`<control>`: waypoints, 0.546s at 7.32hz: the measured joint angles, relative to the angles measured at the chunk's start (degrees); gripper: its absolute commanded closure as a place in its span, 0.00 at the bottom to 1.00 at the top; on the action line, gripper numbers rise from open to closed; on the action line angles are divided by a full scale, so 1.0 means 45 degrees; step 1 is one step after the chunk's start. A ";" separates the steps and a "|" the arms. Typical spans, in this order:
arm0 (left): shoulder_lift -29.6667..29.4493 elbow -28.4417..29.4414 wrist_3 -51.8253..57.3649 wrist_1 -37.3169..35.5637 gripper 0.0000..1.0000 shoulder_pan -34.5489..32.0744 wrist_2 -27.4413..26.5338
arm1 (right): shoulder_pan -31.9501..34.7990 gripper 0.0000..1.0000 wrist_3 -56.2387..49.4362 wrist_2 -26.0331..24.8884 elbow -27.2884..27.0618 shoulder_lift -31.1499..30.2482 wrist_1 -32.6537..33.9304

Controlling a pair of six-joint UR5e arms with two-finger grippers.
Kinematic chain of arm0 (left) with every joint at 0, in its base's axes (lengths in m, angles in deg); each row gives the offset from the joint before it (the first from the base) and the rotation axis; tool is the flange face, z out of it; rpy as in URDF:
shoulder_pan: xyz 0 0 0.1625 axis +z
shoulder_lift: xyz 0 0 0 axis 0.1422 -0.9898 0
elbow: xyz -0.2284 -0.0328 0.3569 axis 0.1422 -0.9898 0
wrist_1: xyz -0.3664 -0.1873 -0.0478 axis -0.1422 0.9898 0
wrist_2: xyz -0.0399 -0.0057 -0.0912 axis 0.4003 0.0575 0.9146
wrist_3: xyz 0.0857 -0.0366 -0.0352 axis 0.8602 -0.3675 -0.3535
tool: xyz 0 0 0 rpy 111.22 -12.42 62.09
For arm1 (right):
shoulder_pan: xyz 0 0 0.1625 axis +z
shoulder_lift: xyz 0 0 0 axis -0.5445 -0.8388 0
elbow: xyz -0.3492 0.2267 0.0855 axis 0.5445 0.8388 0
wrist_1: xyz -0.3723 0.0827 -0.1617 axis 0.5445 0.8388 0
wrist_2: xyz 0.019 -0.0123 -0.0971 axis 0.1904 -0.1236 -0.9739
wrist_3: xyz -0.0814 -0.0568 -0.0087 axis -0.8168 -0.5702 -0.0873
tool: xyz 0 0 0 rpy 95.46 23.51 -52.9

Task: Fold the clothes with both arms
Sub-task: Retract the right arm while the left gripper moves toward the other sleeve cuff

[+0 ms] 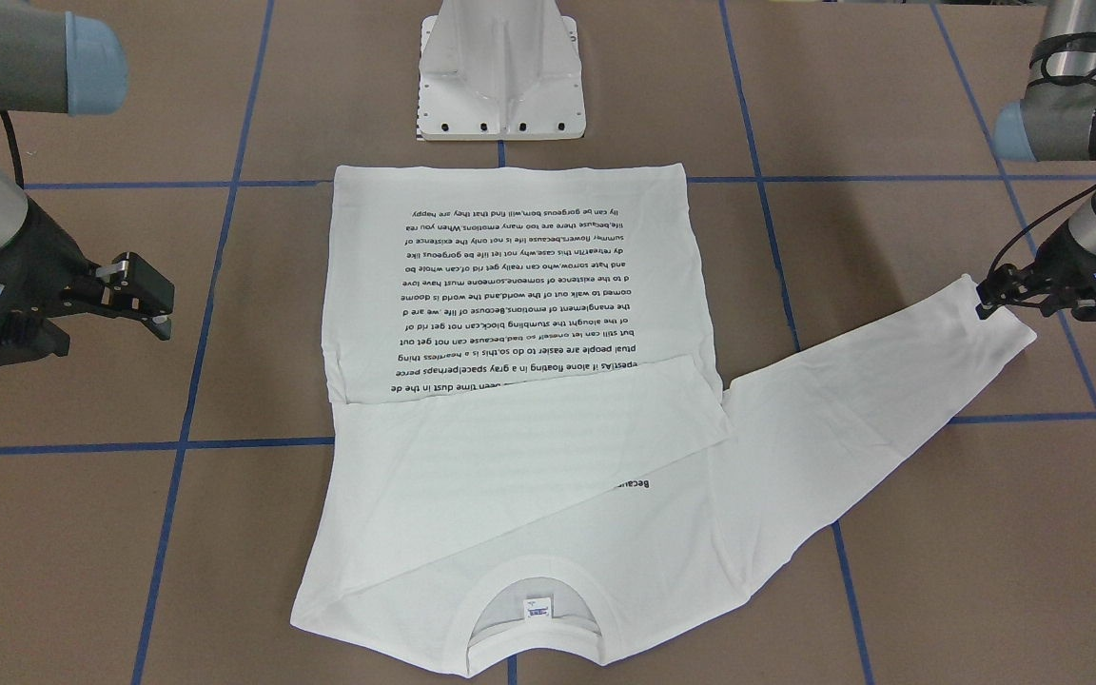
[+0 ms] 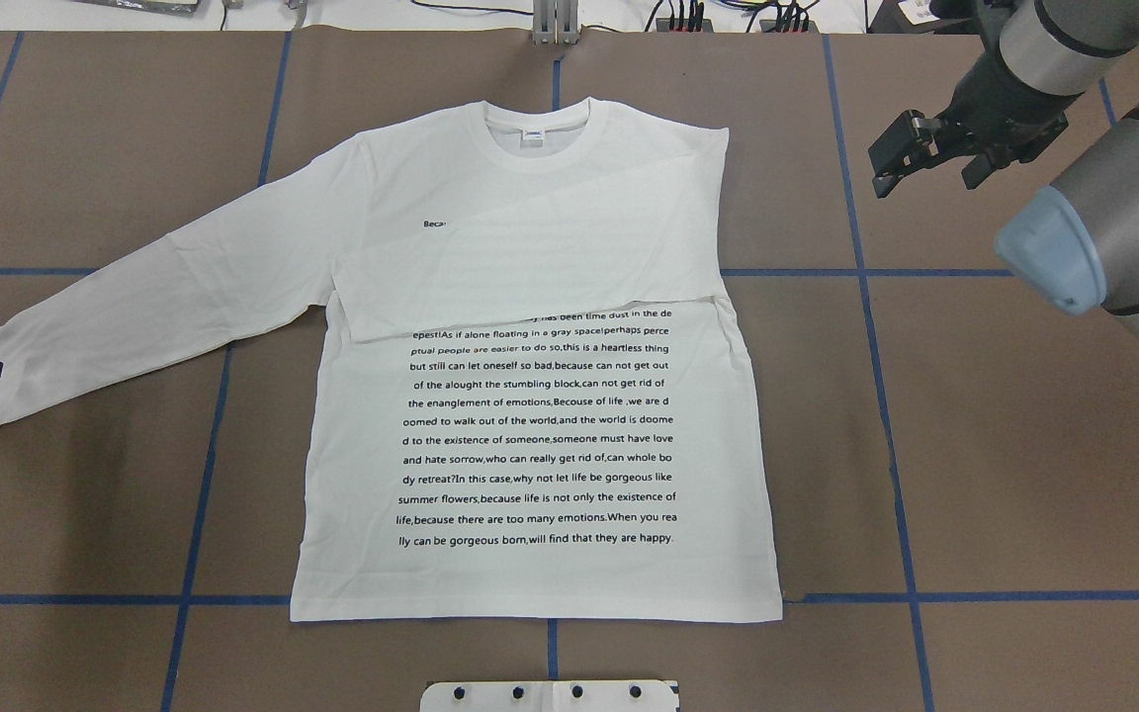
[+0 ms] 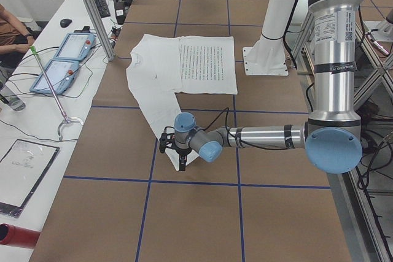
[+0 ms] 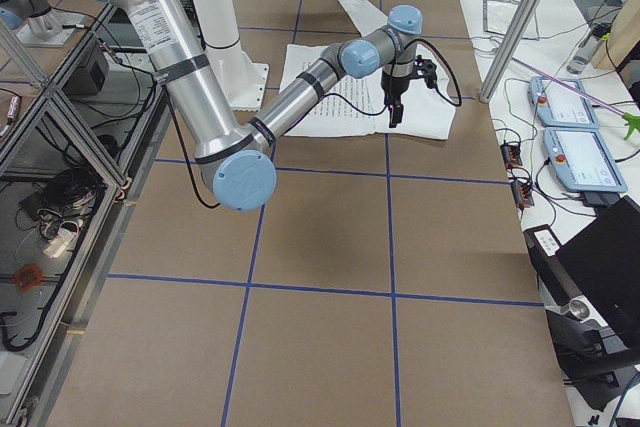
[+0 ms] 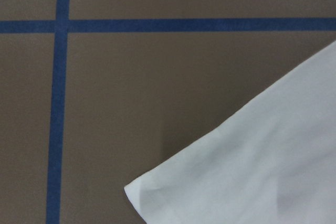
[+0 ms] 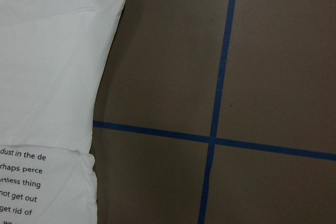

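White T-shirt (image 2: pixel 530 396) flat, one sleeve (image 2: pixel 550 267) folded across.

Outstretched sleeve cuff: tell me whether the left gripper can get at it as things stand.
Probably yes. The left gripper is right at the sleeve cuff, which lies flat on the table with nothing over it. It is open and not gripping it yet.

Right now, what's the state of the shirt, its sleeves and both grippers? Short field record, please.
Shirt: flat on table, print up
Sleeve on robot's right: folded across chest
Sleeve on robot's left: stretched out sideways
Left gripper: at that sleeve's cuff; open, not gripping
Right gripper: open, off the shirt
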 measured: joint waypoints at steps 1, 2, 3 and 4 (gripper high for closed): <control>-0.0002 0.0011 0.0006 0.0016 0.01 0.0098 0.0004 | 0.0023 0.00 -0.0007 0.0009 -0.0030 -0.0023 0.0008; 0.0001 0.0019 0.0021 0.0029 0.01 0.0163 0.0001 | 0.0034 0.00 -0.0009 0.0013 -0.0055 -0.0025 0.0012; 0.0015 0.0045 0.0039 0.0040 0.01 0.0214 0.0002 | 0.0041 0.00 -0.0010 0.0014 -0.0075 -0.0011 0.0024; 0.0026 0.0110 0.0062 0.0063 0.01 0.0235 0.0009 | 0.0045 0.00 -0.0009 0.0014 -0.0123 0.0015 0.0097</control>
